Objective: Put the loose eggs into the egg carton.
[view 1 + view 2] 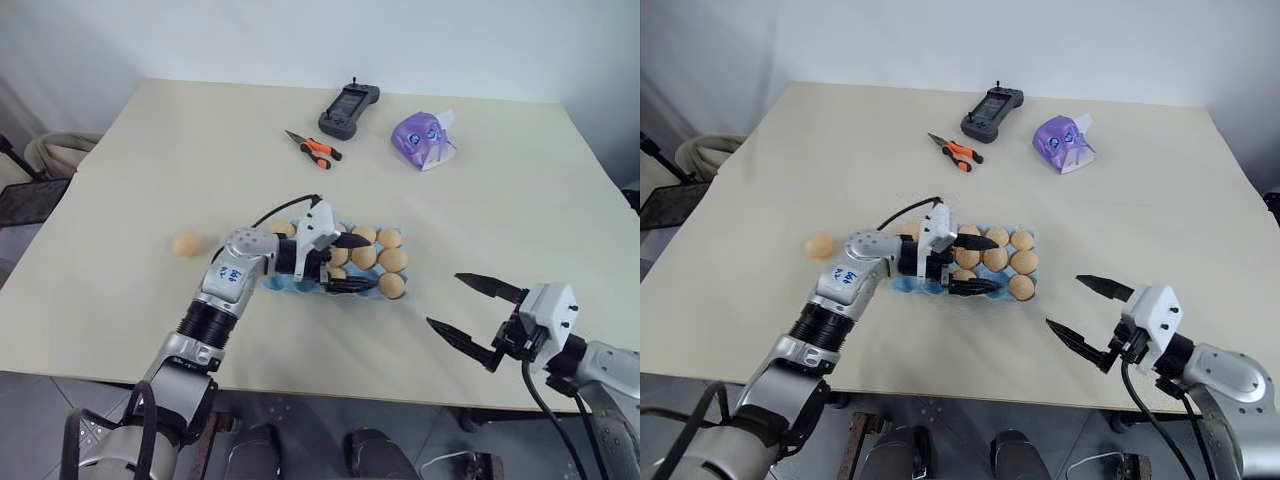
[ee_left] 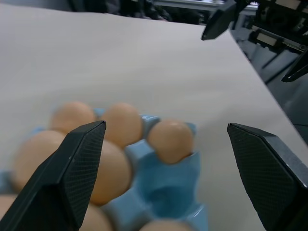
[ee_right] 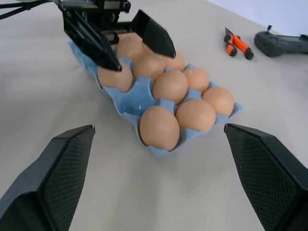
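From the head views, the egg carton (image 1: 345, 285) lies near the middle of the pale worktop (image 1: 150, 180), its long axis running left to right. The left claw (image 1: 345, 263) hangs over it, fingers spread wide around nothing. One loose egg (image 1: 187, 243) rests to the carton's left, well apart; pliers (image 1: 313, 148), a handheld controller (image 1: 349, 108) and a purple toy (image 1: 422, 139) lie far back. The right claw (image 1: 474, 306) gapes empty near the front edge.

The left wrist view shows an empty blue cup between two eggs in the carton's right-hand row.

The right wrist view shows eggs standing in cups, the cup behind the nearest one bare, and both claws open.
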Action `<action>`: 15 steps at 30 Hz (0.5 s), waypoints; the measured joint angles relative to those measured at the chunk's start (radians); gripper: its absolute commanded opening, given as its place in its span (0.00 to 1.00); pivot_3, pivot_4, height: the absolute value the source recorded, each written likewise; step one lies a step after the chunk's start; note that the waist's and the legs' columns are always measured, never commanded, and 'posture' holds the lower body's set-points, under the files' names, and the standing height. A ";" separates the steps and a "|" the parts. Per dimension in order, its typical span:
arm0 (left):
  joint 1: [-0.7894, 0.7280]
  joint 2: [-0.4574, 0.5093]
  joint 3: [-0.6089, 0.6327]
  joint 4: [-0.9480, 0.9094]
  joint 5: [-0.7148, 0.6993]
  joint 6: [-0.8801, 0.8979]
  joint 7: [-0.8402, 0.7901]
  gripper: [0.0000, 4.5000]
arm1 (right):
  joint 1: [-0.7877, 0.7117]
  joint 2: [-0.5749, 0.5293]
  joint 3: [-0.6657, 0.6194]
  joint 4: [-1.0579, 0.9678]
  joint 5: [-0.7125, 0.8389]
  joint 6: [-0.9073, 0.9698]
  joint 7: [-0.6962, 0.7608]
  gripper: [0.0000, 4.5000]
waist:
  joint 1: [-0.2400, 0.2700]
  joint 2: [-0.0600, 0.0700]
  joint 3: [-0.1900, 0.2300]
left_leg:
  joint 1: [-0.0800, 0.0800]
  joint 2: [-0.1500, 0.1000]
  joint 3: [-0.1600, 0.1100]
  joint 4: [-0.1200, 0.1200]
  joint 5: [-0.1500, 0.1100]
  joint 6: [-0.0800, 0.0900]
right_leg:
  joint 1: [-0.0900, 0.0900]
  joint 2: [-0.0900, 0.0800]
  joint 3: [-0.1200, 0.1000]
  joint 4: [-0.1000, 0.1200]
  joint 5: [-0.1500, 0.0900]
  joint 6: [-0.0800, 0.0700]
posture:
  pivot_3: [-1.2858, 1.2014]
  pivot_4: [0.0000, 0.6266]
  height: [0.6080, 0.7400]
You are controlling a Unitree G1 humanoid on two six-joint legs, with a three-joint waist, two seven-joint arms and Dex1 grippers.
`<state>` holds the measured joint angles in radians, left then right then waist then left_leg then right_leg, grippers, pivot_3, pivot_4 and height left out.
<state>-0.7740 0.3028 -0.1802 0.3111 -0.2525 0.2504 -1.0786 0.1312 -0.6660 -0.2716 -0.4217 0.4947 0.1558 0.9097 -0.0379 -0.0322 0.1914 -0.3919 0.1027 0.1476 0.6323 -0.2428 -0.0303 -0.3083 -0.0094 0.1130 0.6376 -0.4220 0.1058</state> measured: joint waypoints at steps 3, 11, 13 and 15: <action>0.025 0.076 0.088 -0.063 -0.032 0.013 0.017 0.98 | -0.059 0.000 0.041 0.023 -0.003 -0.001 0.018 1.00 | -0.004 0.000 0.000 | 0.000 0.001 0.000 0.000 0.000 0.000 | 0.000 0.000 0.000 0.001 0.000 0.000 | 0.52 0.24 1.00; 0.318 0.310 0.277 -0.335 -0.155 0.134 0.006 0.98 | -0.142 0.000 0.094 0.108 -0.005 -0.001 0.060 1.00 | -0.012 0.000 0.001 | 0.001 0.004 -0.001 0.001 0.000 0.000 | 0.001 -0.001 -0.002 0.000 0.000 0.000 | 0.52 0.24 1.00; 0.333 0.316 0.287 -0.346 -0.156 0.133 0.009 0.98 | -0.154 0.000 0.103 0.123 -0.005 -0.002 0.069 1.00 | -0.004 0.001 0.001 | 0.001 0.002 -0.001 0.001 0.001 0.001 | 0.002 -0.003 -0.002 0.001 0.000 0.000 | 0.52 0.24 1.00; 0.335 0.305 0.276 -0.348 -0.156 0.131 0.008 0.98 | -0.167 0.000 0.113 0.139 -0.007 -0.003 0.080 1.00 | 0.000 0.001 0.001 | 0.001 0.000 -0.001 0.001 0.001 0.002 | 0.002 -0.004 -0.002 0.001 0.001 0.002 | 0.52 0.24 1.00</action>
<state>-0.4395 0.6080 0.0955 -0.0372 -0.4085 0.3811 -1.0704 -0.0355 -0.6661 -0.1591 -0.2829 0.4873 0.1533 0.9893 -0.0382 -0.0316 0.1921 -0.3912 0.1032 0.1463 0.6330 -0.2416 -0.0283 -0.3059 -0.0132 0.1108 0.6384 -0.4210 0.1073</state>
